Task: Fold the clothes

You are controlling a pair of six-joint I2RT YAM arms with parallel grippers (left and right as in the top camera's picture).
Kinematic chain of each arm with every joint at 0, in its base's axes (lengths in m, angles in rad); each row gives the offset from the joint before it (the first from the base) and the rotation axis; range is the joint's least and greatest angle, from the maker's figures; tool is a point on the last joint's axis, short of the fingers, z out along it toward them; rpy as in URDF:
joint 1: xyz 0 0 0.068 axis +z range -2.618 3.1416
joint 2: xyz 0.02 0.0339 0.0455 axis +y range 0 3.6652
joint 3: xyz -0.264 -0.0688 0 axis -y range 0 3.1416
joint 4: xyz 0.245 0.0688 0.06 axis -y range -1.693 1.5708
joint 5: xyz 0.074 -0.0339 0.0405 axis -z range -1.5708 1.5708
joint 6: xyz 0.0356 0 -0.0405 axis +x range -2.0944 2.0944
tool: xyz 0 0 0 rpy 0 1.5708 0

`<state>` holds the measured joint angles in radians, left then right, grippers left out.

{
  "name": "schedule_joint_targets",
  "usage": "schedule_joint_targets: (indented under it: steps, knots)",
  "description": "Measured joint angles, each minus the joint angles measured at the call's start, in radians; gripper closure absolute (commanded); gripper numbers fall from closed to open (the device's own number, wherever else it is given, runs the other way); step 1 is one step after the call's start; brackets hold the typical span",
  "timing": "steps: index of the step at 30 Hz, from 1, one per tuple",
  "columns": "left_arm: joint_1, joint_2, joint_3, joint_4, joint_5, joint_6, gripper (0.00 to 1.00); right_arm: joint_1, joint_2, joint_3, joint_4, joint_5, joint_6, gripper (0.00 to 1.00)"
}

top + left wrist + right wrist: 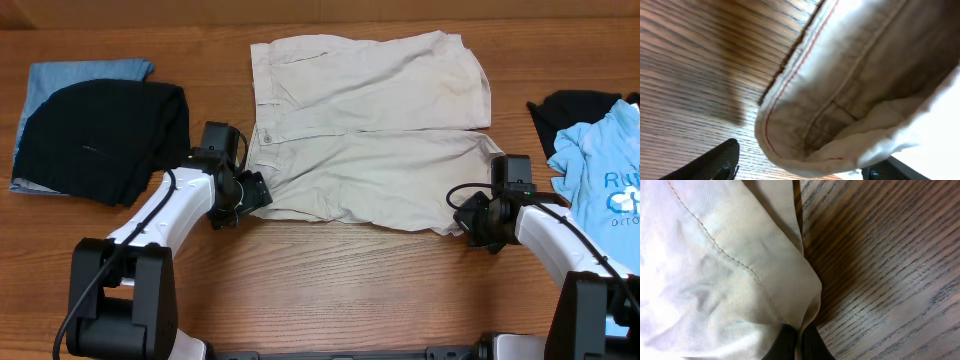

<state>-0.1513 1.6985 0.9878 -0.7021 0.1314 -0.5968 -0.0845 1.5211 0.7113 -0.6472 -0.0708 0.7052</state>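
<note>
The pale beige shorts (370, 130) lie flat across the far middle of the wooden table, waistband to the left, legs to the right. My left gripper (252, 192) is at the near waistband corner. In the left wrist view its fingers (800, 170) stand wide apart with the curled waistband corner (850, 90) between them. My right gripper (472, 222) is at the near leg's hem corner. In the right wrist view its fingers (800, 340) are pinched shut on the hem corner of the shorts (715, 270).
A folded black knit garment (100, 140) lies on a light blue cloth (85, 75) at the far left. A light blue T-shirt with white lettering (605, 175) and another black garment (570, 105) lie at the right edge. Bare wood (350, 290) lies near the front.
</note>
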Motion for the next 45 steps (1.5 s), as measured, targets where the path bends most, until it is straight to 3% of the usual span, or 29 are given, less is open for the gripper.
schedule_joint_targets:
  steps: [6,11,13,15,16,22,29,38,45]
  knots:
    - [0.0,0.0,0.0,0.003,-0.029,-0.001,0.25,0.0,0.0,0.0,-0.006,0.001,-0.002,0.92]
    - [0.0,0.023,0.0,0.042,-0.035,-0.005,0.41,0.0,0.0,0.0,-0.008,0.0,-0.003,0.92]
    - [0.0,0.047,0.0,0.054,-0.032,-0.006,0.54,0.0,0.0,0.0,-0.008,0.001,-0.003,0.92]
    - [0.0,0.069,0.003,0.063,-0.031,-0.003,0.92,0.0,0.0,0.0,-0.008,0.001,-0.002,0.95]
    - [0.0,0.071,0.003,0.064,-0.032,-0.011,0.96,0.0,0.0,0.0,-0.009,0.0,-0.003,0.96]
    - [-0.005,0.078,0.013,0.04,-0.008,-0.004,0.96,0.0,0.0,0.006,-0.032,0.029,-0.015,0.96]
    - [-0.006,0.023,0.059,-0.161,-0.005,-0.003,0.96,0.0,0.003,0.177,-0.268,0.058,-0.089,0.96]
    - [-0.006,-0.123,0.126,-0.389,-0.04,0.004,0.96,0.0,-0.006,0.3,-0.43,0.071,-0.138,0.96]
    - [-0.103,-0.152,0.13,-0.509,-0.069,0.0,0.96,0.001,-0.103,0.473,-0.602,0.077,-0.19,0.96]
